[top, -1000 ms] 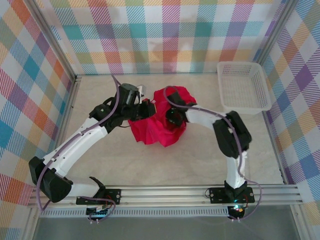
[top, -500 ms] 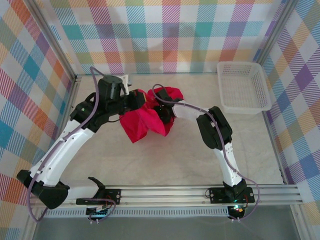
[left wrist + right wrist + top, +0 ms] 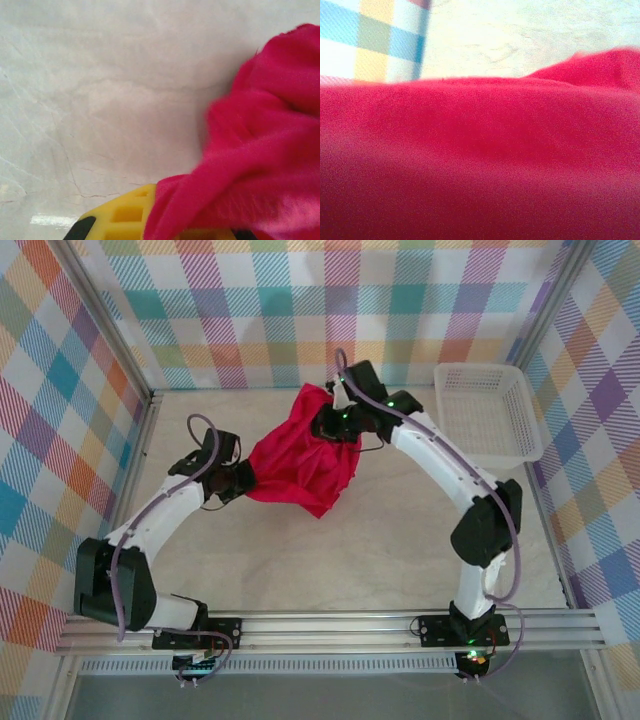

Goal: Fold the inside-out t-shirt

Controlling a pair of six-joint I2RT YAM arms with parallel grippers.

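Pale marbled tabletop (image 3: 400,550) inside plaid walls (image 3: 300,300), white mesh basket (image 3: 490,420) at the far right corner. Red t-shirt (image 3: 300,465) sits mid-table toward the back, bunched into a lumpy mass strung between the two arms, not laid flat. Left gripper (image 3: 243,478) is pressed together on the shirt's left edge; the left wrist view has cloth draped over a yellow finger pad (image 3: 120,217). Right gripper (image 3: 328,422) is clamped at the shirt's far upper edge, near the back wall; the right wrist view has red cloth right up against the lens, fingers hidden. Risks: both pinches look like arbitrary folds of fabric, not shoulders or hem corners, so pulling apart may spread it crooked. A thin pinch could slip under tension and drop one side. Cloth over the lens leaves the right arm working blind. No tag or seams readable, so which side faces out is unclear.
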